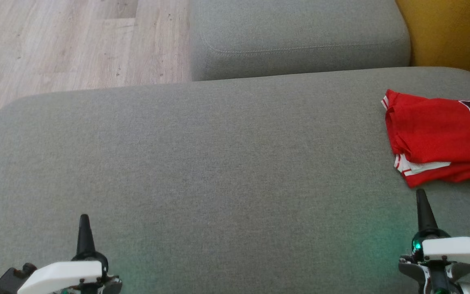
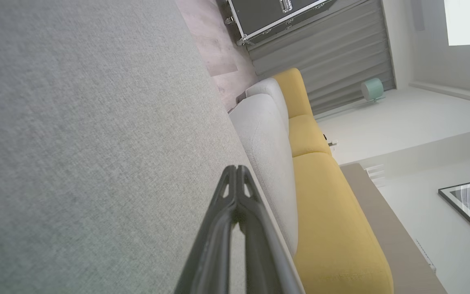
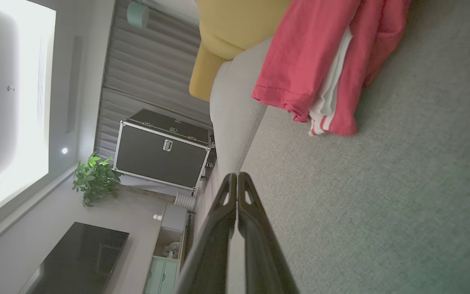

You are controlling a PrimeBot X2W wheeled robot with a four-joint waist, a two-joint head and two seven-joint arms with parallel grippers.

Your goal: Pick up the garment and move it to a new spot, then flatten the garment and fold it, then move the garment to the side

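The grey cushion [image 1: 218, 163] carries the folded red garment [image 1: 439, 134] at its right edge, toward the far corner. The right gripper [image 1: 422, 197], clenched and empty, is just beside the garment's near hem. The left gripper [image 1: 84, 219], likewise clenched on nothing, is well apart near the cushion's near-left corner.

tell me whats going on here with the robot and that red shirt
A two-armed robot faces a red jersey on a grey sofa cushion. The jersey lies folded at the cushion's right side, and nothing holds it. The left gripper and right gripper are both shut and empty, low in the head view; the right one sits just short of the jersey.
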